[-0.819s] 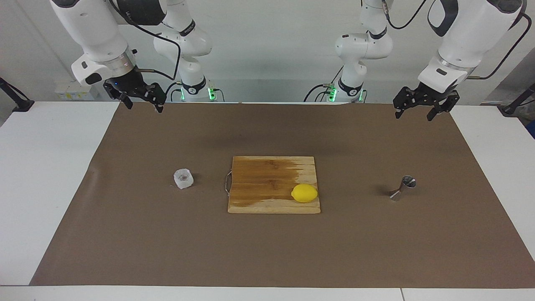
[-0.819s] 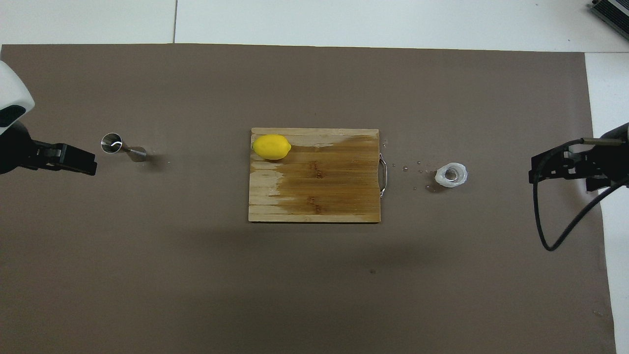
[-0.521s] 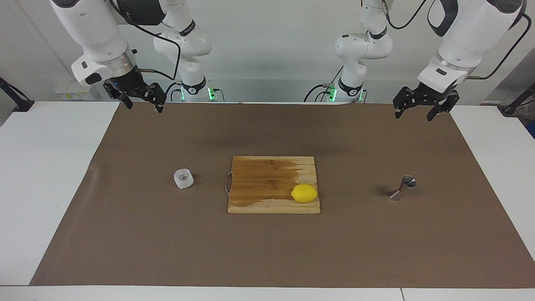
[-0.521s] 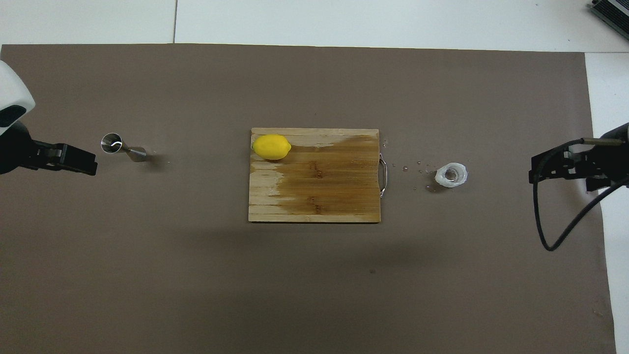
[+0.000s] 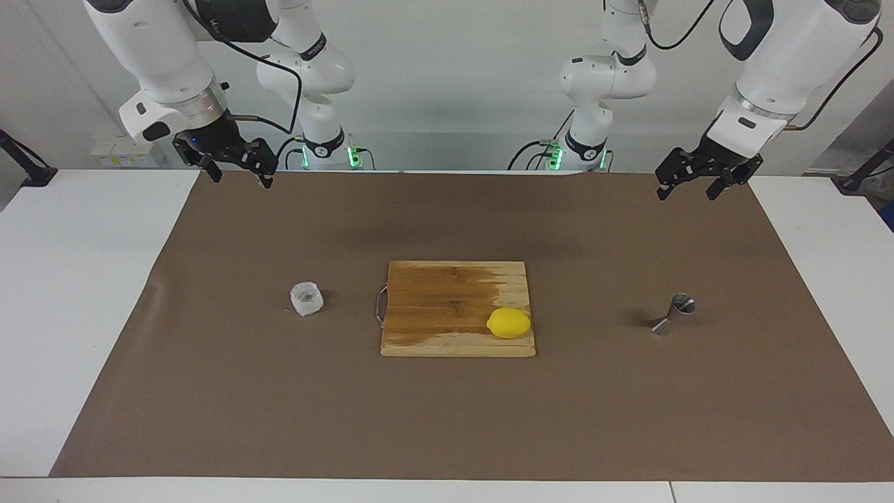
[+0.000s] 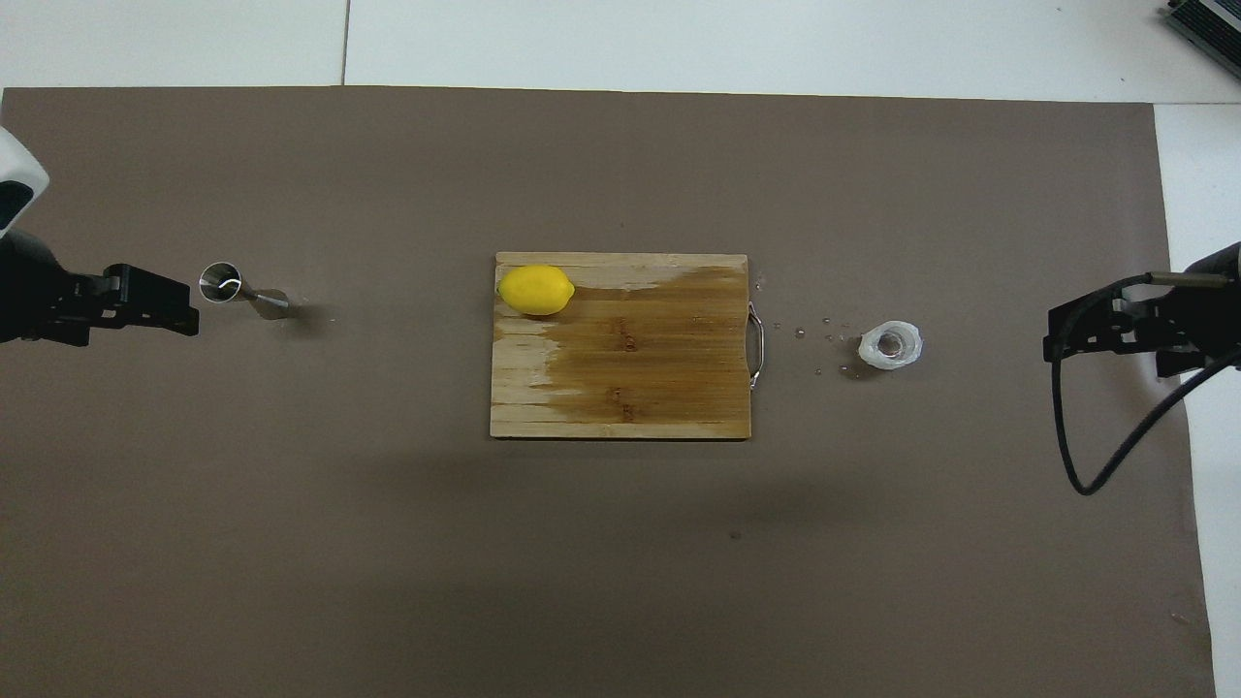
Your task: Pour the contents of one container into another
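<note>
The translucent-white cup (image 5: 306, 298) stands on the brown mat toward the right arm's end; it also shows in the overhead view (image 6: 891, 346). The steel hourglass jigger (image 5: 673, 314) stands on the mat toward the left arm's end, also seen from overhead (image 6: 242, 290). My left gripper (image 5: 686, 190) is open and empty, raised over the mat's side edge; from overhead (image 6: 165, 302) it hangs just beside the jigger. My right gripper (image 5: 242, 176) (image 6: 1062, 334) is open and empty, raised over the mat's other side edge, apart from the cup.
A wooden cutting board (image 5: 447, 293) with a wet patch and a metal handle lies mid-mat between cup and jigger. A yellow lemon (image 5: 508, 323) sits on its corner farthest from the robots. Small water drops (image 6: 824, 330) lie on the mat between board and cup.
My left gripper has turned a little. The right arm, cup and jigger have not moved.
</note>
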### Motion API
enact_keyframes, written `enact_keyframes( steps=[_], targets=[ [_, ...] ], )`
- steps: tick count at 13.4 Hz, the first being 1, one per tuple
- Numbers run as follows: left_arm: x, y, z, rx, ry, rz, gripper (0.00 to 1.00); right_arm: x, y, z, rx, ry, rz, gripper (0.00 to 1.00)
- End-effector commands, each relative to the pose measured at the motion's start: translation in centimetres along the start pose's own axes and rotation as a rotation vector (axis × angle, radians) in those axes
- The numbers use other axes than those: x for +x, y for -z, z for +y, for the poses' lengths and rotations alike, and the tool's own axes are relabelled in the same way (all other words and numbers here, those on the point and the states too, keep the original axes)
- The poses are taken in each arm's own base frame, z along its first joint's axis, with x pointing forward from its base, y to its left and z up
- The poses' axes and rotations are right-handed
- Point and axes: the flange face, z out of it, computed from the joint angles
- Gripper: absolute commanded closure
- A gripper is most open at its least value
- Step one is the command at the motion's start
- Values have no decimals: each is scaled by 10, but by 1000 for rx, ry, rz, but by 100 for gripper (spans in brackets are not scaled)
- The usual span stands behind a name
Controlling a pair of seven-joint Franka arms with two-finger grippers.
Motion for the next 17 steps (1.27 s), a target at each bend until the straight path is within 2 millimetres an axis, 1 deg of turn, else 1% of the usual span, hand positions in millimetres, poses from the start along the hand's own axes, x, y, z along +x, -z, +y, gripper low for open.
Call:
enact_keyframes(
  steps=[1, 2, 3, 4, 5, 6, 7, 8, 9, 10, 11, 12, 14, 15, 16, 17],
  targets=[
    [32, -13, -9, -57, 167, -36, 0, 1, 0, 3, 1, 6, -10, 0],
    [57, -20, -17, -75, 248, -53, 0, 1, 0, 3, 1, 6, -10, 0],
    [77, -28, -16, -95, 318, -69, 0, 1, 0, 3, 1, 6, -10, 0],
    [96, -38, -29, -101, 379, -79, 0, 1, 0, 3, 1, 6, -10, 0],
    [108, -46, -36, -111, 419, -82, 0, 1, 0, 3, 1, 6, -10, 0],
    [115, -52, -51, -140, 493, -92, 0, 1, 0, 3, 2, 6, -8, 0],
    [126, -64, -64, -165, 589, -103, 0, 1, 0, 3, 1, 6, -10, 0],
    [140, -77, -70, -174, 679, -123, 0, 1, 0, 3, 1, 6, -10, 0],
    [154, -89, -86, -179, 744, -135, 0, 1, 0, 3, 1, 6, -10, 0],
    [161, -98, -95, -203, 798, -143, 0, 1, 0, 3, 1, 6, -10, 0],
    [169, -111, -118, -227, 890, -158, 0, 1, 0, 3, 1, 6, -10, 0],
    [173, -120, -135, -241, 933, -173, 0, 1, 0, 3, 1, 6, -10, 0],
    [173, -121, -153, -282, 988, -179, 0, 1, 0, 3, 1, 6, -10, 0],
    [175, -126, -160, -301, 1016, -181, 0, 1, 1, 3, 2, 6, -8, 0],
    [175, -135, -181, -334, 1074, -198, 0, 1, 0, 3, 1, 6, -10, 0],
    [177, -146, -186, -367, 1122, -211, 0, 1, 0, 3, 1, 6, -10, 0]
  ],
)
